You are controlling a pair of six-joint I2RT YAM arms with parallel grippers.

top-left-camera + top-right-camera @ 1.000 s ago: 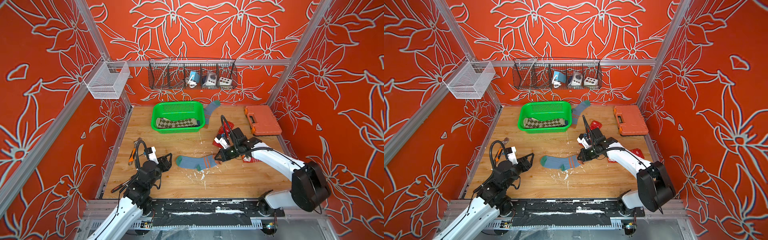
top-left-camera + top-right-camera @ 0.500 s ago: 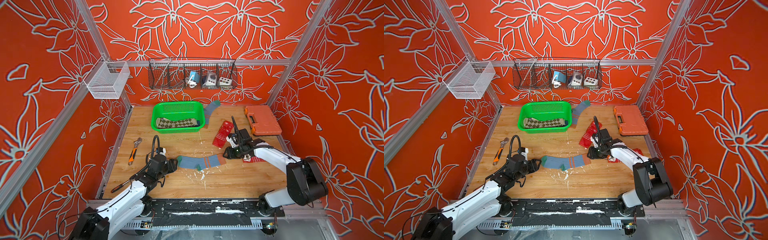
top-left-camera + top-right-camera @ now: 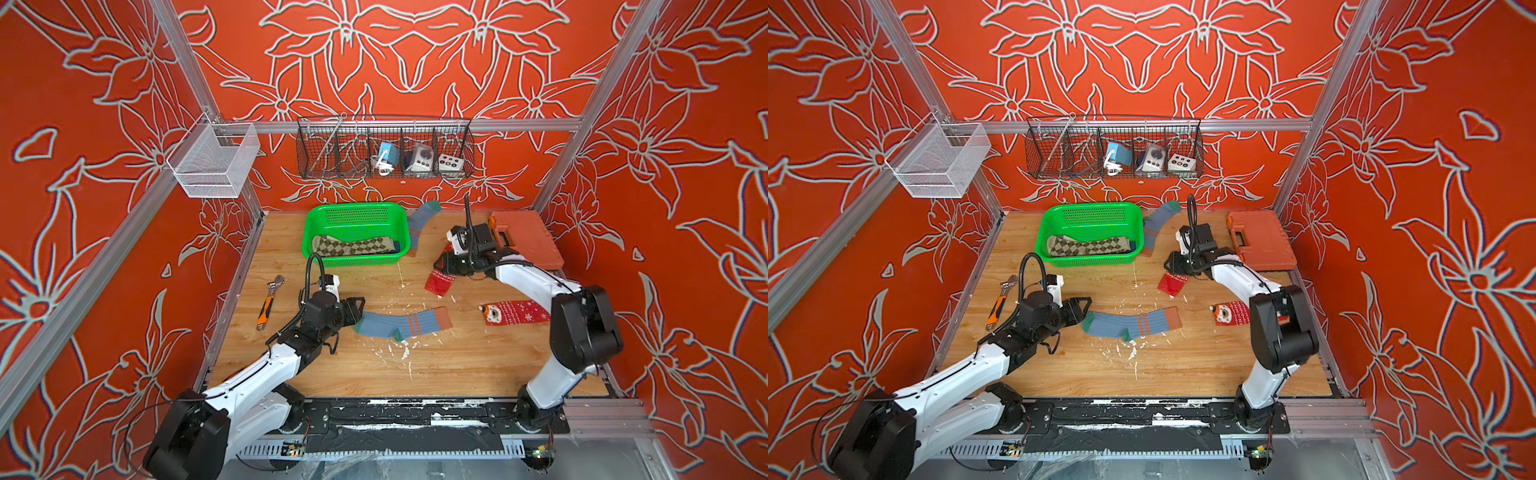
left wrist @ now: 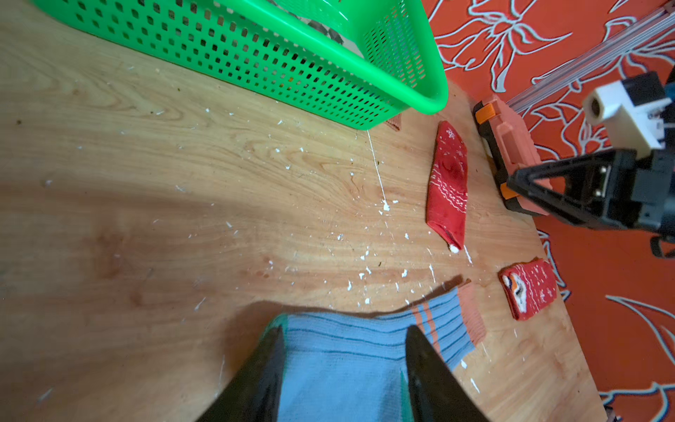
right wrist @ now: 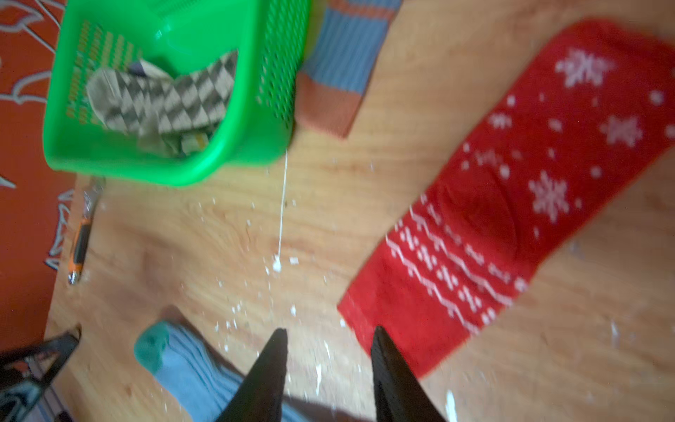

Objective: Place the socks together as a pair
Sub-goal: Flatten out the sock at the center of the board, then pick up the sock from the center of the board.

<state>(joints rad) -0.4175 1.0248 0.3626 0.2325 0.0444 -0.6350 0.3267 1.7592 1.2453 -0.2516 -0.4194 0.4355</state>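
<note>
A blue sock with orange stripes [image 3: 403, 324] [image 3: 1133, 326] lies flat at mid-table. My left gripper [image 3: 359, 309] [image 4: 345, 330] is open, and its jaws straddle that sock's green toe end [image 4: 347, 365]. A red snowflake sock [image 3: 438, 282] [image 5: 511, 204] lies further back. My right gripper [image 3: 442, 264] [image 5: 329, 330] hovers by its near end, open and empty. A second red sock [image 3: 515, 312] [image 4: 527, 290], with a bear face, lies to the right. Another blue sock [image 3: 419, 224] [image 5: 339, 73] rests beside the green basket [image 3: 399, 253], which holds argyle socks [image 3: 353, 245].
An orange tool case [image 3: 525, 239] sits at the back right, close behind my right wrist. A wrench [image 3: 268, 301] lies near the left edge. Wire baskets [image 3: 384, 149] hang on the back wall. White flecks dot the wood.
My right gripper has opened, left the blue sock's cuff and drawn back to the red snowflake sock. My left arm has reached in to the blue sock's toe.
</note>
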